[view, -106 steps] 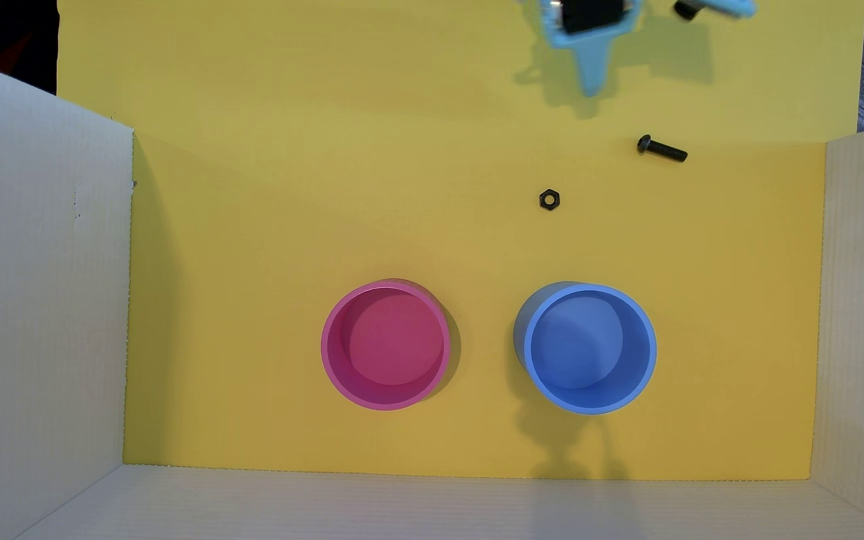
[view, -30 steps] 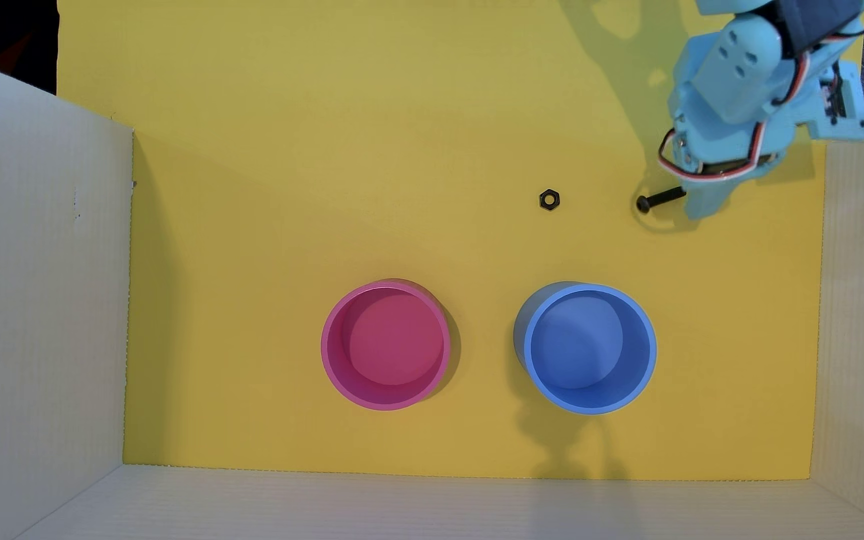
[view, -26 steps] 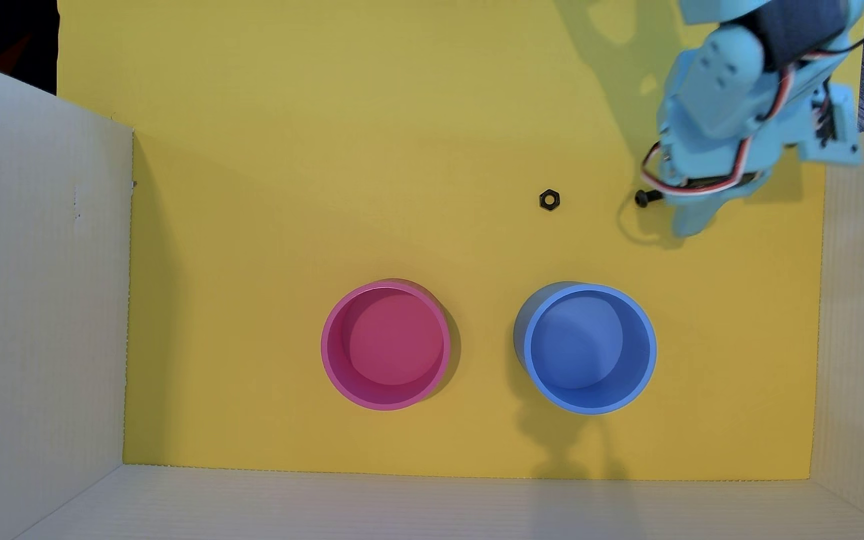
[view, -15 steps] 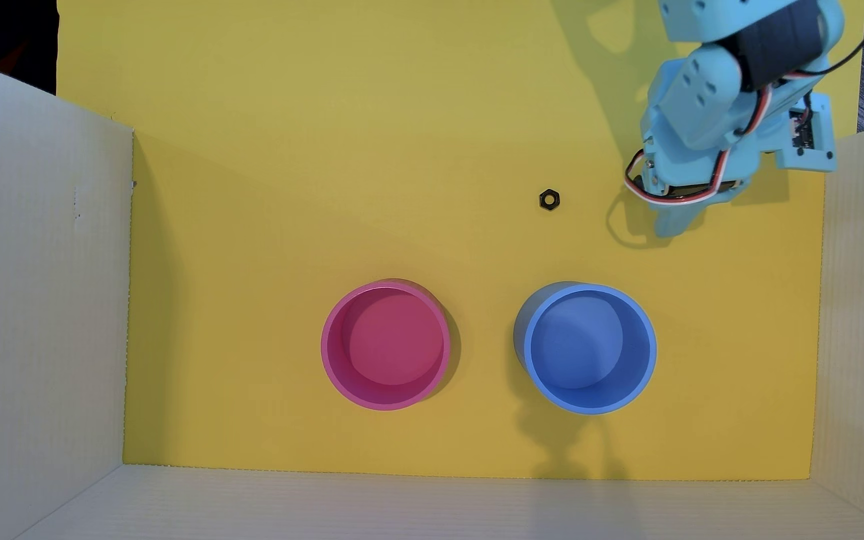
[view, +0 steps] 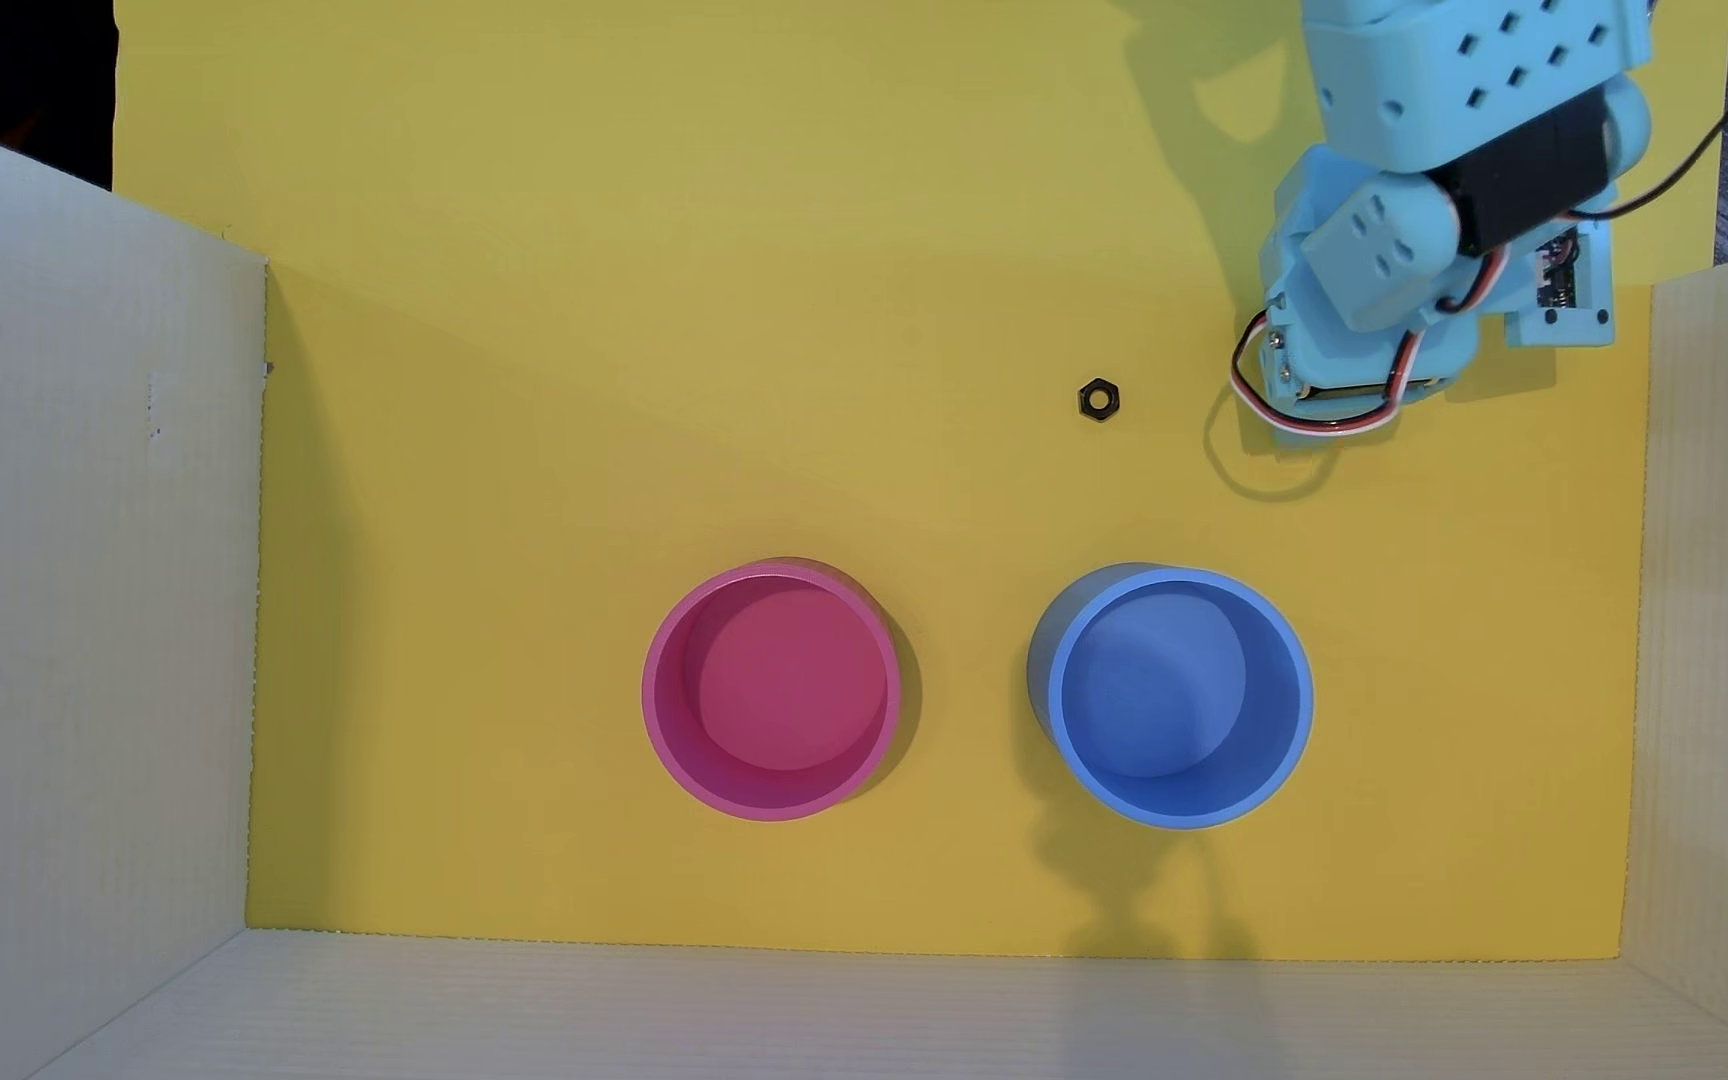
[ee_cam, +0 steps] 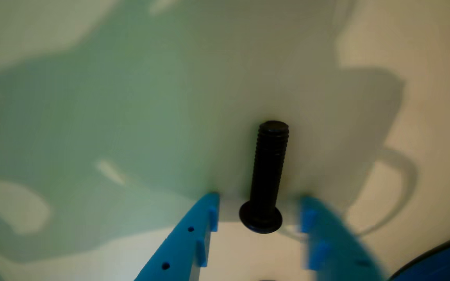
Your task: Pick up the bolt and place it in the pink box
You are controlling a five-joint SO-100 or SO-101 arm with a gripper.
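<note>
Bolt (ee_cam: 266, 183), small, black, threaded metal, lies between my blue gripper's (ee_cam: 258, 212) closing fingers, untouched, head nearest me, near the yellow worktop's (view: 631, 312) right edge.

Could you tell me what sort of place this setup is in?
Probably a tabletop pick-and-place pen for a hobby robot: a yellow sheet walled with white cardboard, a pink box and blue box as bins, and a printed blue arm over a bolt.
</note>
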